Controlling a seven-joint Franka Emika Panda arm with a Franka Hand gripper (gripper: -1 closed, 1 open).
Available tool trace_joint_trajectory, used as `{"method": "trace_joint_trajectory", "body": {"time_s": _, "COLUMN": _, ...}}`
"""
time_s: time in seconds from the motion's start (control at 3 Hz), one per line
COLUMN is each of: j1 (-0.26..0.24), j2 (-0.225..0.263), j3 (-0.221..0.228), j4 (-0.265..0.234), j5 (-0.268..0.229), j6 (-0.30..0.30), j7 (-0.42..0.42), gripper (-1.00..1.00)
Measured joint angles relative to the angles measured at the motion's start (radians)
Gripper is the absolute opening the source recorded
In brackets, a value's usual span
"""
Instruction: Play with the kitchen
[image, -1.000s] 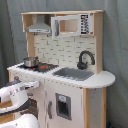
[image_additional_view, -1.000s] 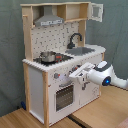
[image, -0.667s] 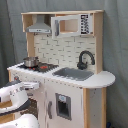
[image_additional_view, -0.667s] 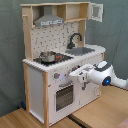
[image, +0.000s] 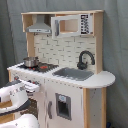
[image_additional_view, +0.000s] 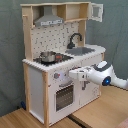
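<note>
So the kitchen (image_additional_view: 60, 65) stands upright on the wooden floor (image_additional_view: 20, 119) against a grey curtain (image: 10, 30), and in the second exterior view my gripper (image_additional_view: 73, 75) sits right at the front panel, just under the front edge of the counter (image: 100, 80) and above the oven door (image_additional_view: 64, 96), about where the knobs (image_additional_view: 56, 76) are. In the first exterior view the arm (image: 17, 95) comes in low at the kitchen's front, below the hob corner. Honestly I cannot tell whether the pincer is released or clenched on anything; it just reads as a pale blob against the white panel. On the hob end of the counter there's a small metal pot (image: 30, 62), and the black faucet (image: 85, 59) curves over the grey sink (image: 74, 74) toward the rounded end. If I'm going for a knob, I'd say the trick is coming in square to the panel, closing gently, and twisting without pushing, since the whole unit looks light enough to scoot backward.
</note>
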Motion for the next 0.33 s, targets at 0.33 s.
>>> {"method": "trace_joint_trajectory", "body": {"time_s": 0.33, "j1": 0.000, "j2": 0.000, "j3": 0.000, "j4": 0.000, "j5": 0.000, "j6": 0.000, "j7": 0.104, "gripper": 1.00}}
